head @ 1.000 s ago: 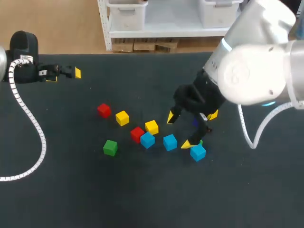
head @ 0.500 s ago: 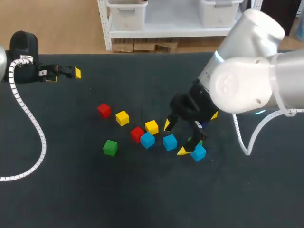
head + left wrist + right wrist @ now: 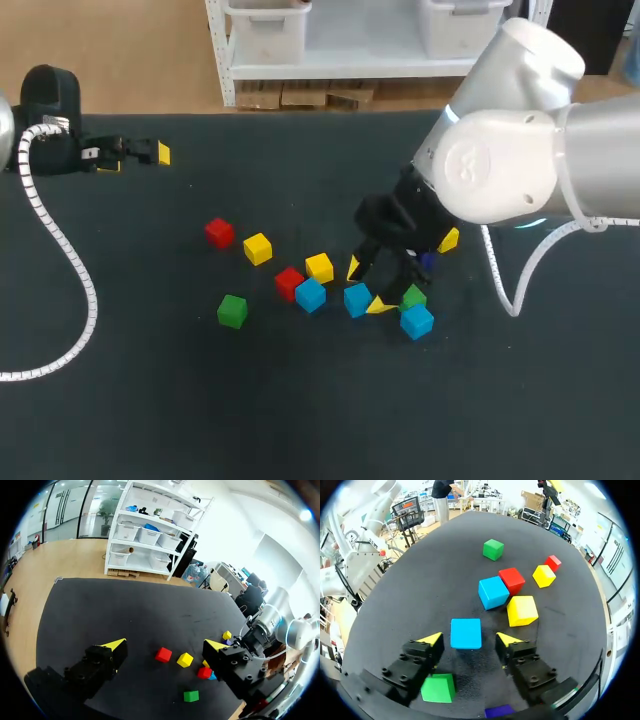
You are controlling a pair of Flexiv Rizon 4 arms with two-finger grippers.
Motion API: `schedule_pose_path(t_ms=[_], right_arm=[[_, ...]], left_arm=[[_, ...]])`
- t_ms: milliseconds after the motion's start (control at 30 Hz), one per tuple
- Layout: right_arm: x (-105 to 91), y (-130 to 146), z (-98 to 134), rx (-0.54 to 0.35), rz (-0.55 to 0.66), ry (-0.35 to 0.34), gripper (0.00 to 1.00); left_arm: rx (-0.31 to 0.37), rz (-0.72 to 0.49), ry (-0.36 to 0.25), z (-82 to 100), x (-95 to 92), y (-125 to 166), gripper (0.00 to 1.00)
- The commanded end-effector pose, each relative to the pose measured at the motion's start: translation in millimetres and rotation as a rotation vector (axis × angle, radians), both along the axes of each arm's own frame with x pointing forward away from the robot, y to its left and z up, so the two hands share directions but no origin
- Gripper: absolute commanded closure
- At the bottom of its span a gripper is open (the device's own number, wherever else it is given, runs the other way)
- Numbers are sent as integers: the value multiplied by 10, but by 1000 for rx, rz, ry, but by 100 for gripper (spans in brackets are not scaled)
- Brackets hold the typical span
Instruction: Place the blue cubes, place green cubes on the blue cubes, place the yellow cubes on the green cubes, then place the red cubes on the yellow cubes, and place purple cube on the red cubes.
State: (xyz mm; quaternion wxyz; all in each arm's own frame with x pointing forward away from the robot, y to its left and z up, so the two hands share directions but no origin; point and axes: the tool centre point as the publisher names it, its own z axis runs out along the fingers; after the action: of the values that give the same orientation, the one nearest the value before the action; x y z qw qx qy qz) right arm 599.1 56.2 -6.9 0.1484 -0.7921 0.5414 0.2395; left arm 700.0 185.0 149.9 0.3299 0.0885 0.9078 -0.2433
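My right gripper (image 3: 469, 640) stands low over the mat with a blue cube (image 3: 465, 633) between its fingers; a small gap shows on each side, so it is open. From above, that cube (image 3: 357, 298) lies between the right gripper's (image 3: 366, 287) yellow tips. A second blue cube (image 3: 310, 294) touches a red one (image 3: 289, 282). The third blue cube (image 3: 417, 321) sits by a green one (image 3: 413, 296). The purple cube (image 3: 427, 262) is half hidden under the arm. My left gripper (image 3: 135, 160) hangs open at the far left, holding nothing.
Other cubes lie spread over the black mat (image 3: 300, 400): green (image 3: 232, 311), red (image 3: 219, 232), yellow (image 3: 257, 248), yellow (image 3: 320, 267), yellow (image 3: 449, 240). In the right wrist view a green cube (image 3: 438, 687) sits close beside one finger.
My right gripper has come down and toward the left over the middle blue cube, and its fingers have narrowed around it. The left arm has not moved.
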Motion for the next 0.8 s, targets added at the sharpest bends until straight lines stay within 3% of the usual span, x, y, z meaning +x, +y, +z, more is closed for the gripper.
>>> schedule_pose_path(t_ms=[33, 100, 133, 267, 500, 800], right_arm=[[-6, 16, 0, 8, 7, 5, 55], [-17, 27, -4, 9, 10, 7, 56], [-22, 32, -6, 9, 12, 9, 62], [-31, 41, -5, 8, 11, 13, 100], [-25, 26, 105, -1, -27, 33, 100], [228, -103, 229, -28, -210, 60, 100]], left_arm=[[0, 0, 0, 0, 0, 0, 0], [0, 0, 0, 0, 0, 0, 0], [0, 0, 0, 0, 0, 0, 0], [0, 0, 0, 0, 0, 0, 0], [0, 0, 0, 0, 0, 0, 0], [0, 0, 0, 0, 0, 0, 0]])
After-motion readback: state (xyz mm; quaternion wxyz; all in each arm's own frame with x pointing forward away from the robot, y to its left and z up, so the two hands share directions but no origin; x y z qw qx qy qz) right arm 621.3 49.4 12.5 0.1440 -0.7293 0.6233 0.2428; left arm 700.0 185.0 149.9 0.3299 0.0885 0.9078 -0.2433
